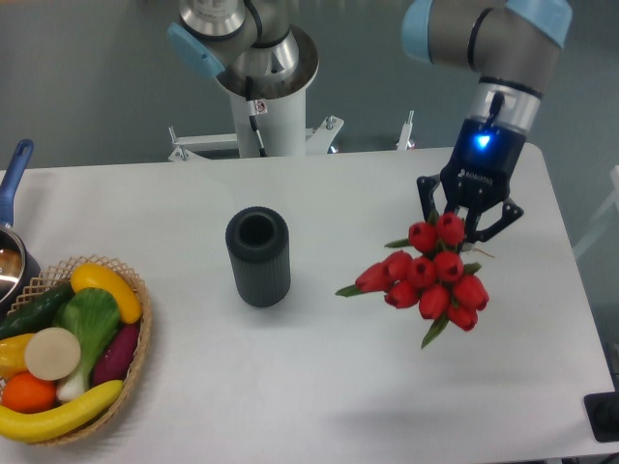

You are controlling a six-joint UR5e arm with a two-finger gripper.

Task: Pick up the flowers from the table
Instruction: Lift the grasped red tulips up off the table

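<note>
The flowers (430, 275), a bunch of red tulip buds with green leaves, hang just below my gripper (469, 227) over the right part of the white table (387, 387). The buds point down and to the left, towards the camera. The stems run up between the gripper's fingers and are mostly hidden by the buds and the gripper. The gripper points down, its blue light is on, and its fingers are closed on the stems. The bunch seems to be well above the tabletop, with no close shadow under it.
A dark ribbed cylindrical cup (258, 256) stands upright mid-table, left of the flowers. A wicker basket (135, 362) of vegetables and fruit sits at the front left. A pot with a blue handle (12, 184) is at the left edge. The robot's base (266, 106) stands at the back.
</note>
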